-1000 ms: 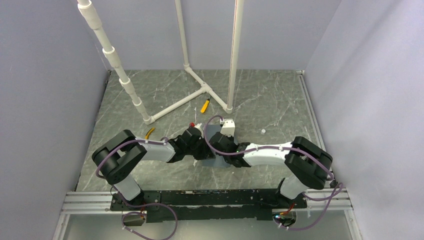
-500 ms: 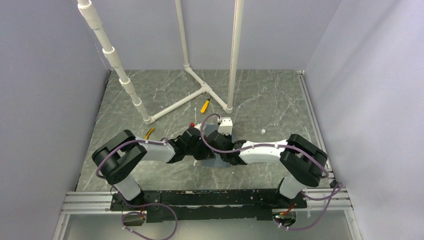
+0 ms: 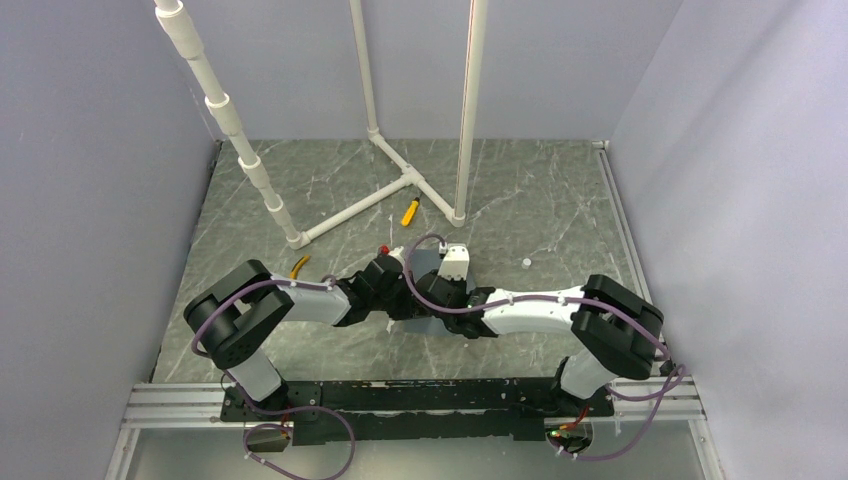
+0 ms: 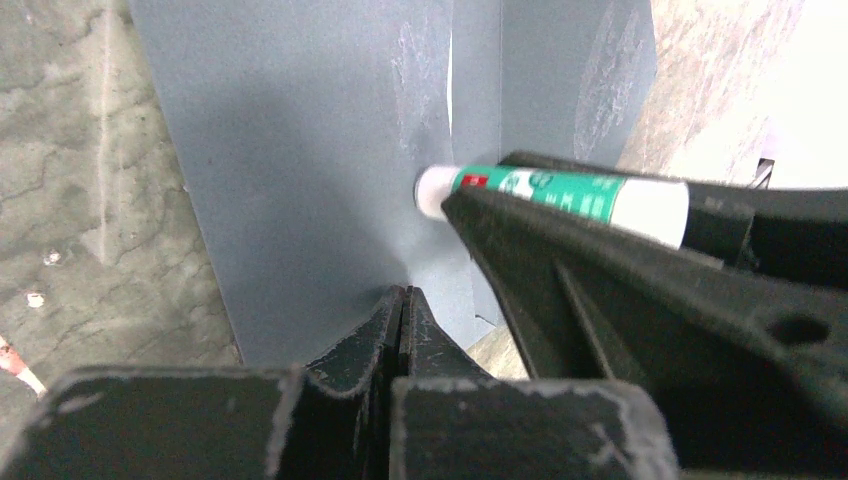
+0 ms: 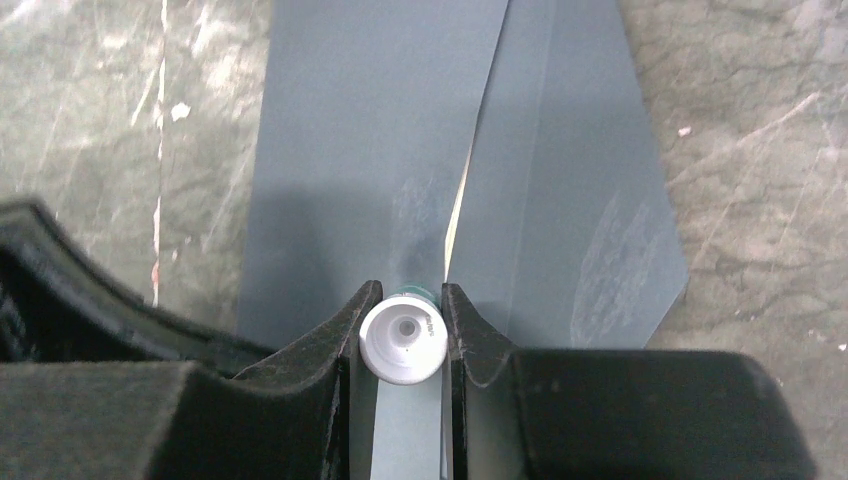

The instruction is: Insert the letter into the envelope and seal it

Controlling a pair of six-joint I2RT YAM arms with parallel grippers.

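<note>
Envelope: slate blue-grey paper, matte, flat on the table about mid-width and toward the near edge, between both arms.

Letter: only a thin cream sliver shows in the slit between the envelope's two panels; we judge it is already inside.

Left gripper: fingers pressed together, tips resting on the envelope; we cannot tell whether any paper is nipped between them.

Right gripper: pinching a glue stick across its barrel; the white tip meets the paper beside the slit.

Handling, our judgement:
- The envelope is light, thin and floppy; it likely slides on the smooth marbled table, so pin it down while rubbing.
- Dull whitish streaks look like glue, probably tacky; take hold at a clean edge.
- The glue stick is a rigid, smooth plastic cylinder that could twist in the grip.
</note>
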